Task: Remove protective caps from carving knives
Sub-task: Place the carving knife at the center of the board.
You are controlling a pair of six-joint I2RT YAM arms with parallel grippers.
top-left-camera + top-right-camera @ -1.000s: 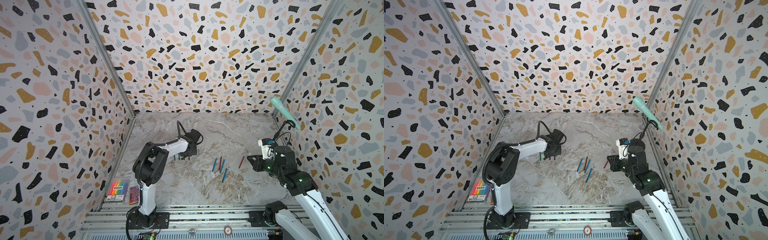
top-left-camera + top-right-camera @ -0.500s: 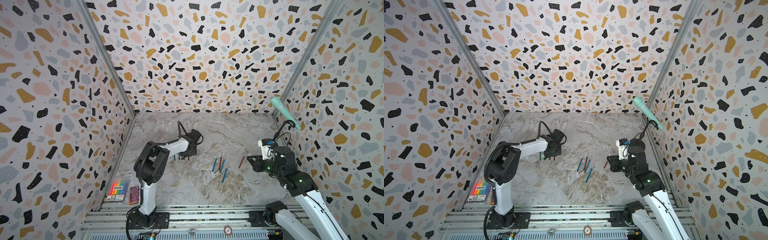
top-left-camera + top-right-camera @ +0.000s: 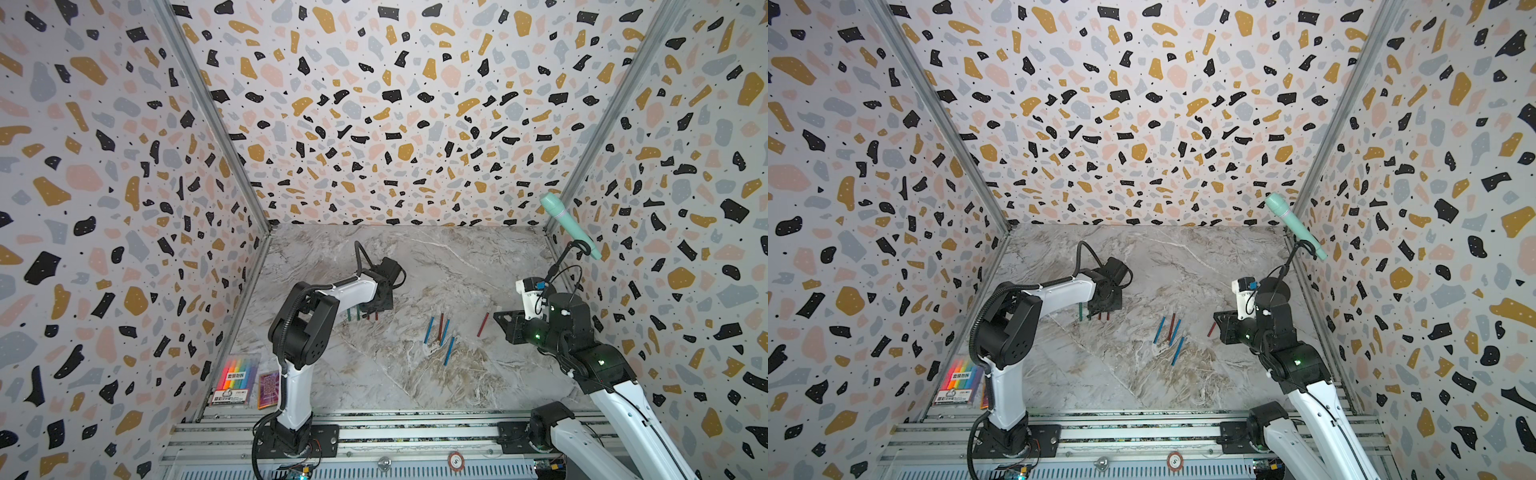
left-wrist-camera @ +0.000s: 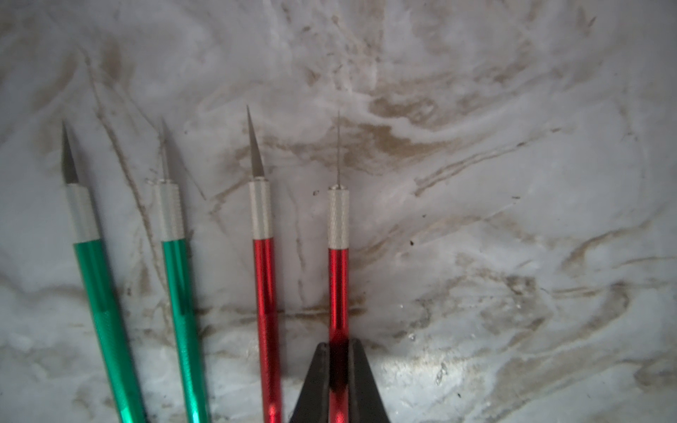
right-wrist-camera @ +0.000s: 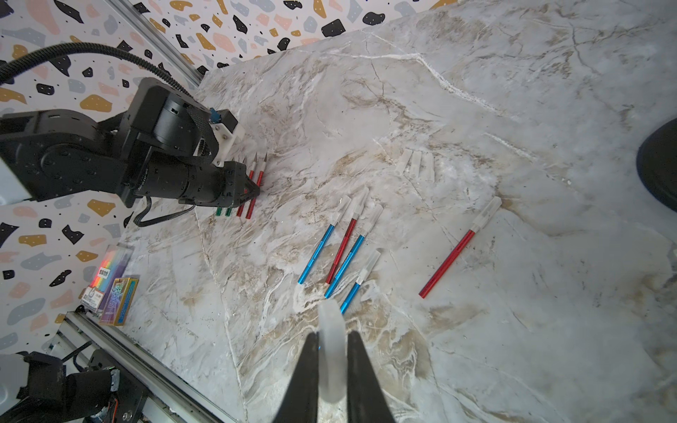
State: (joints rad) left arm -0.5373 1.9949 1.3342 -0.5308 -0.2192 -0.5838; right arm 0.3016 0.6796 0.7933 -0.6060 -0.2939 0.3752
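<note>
- Left gripper (image 4: 339, 346): jaws closed against the shaft of a red knife (image 4: 338, 285) that lies flat on the tabletop (image 3: 457, 257). Whether the grip has begun to slacken cannot be told.
- That knife ends a row of four bare-bladed carving knives, two of them green knives (image 4: 176, 293) and two red, left of centre in both top views.
- Right gripper (image 5: 331, 337): clamped on a translucent cap (image 5: 329, 318), held clear of the tabletop at centre-right in both top views.
- Change: against the top views from a second ago, neither arm nor any knife has visibly shifted.
- Judgement: the lay-down of the fourth knife looks complete and its release is due. The held cap has yet to join the three loose caps (image 5: 414, 164).
- Outstanding: five capped knives (image 5: 341, 252) remain at mid-frame in both top views, with one red knife apart towards the right arm. By this count four of nine are bared.
</note>
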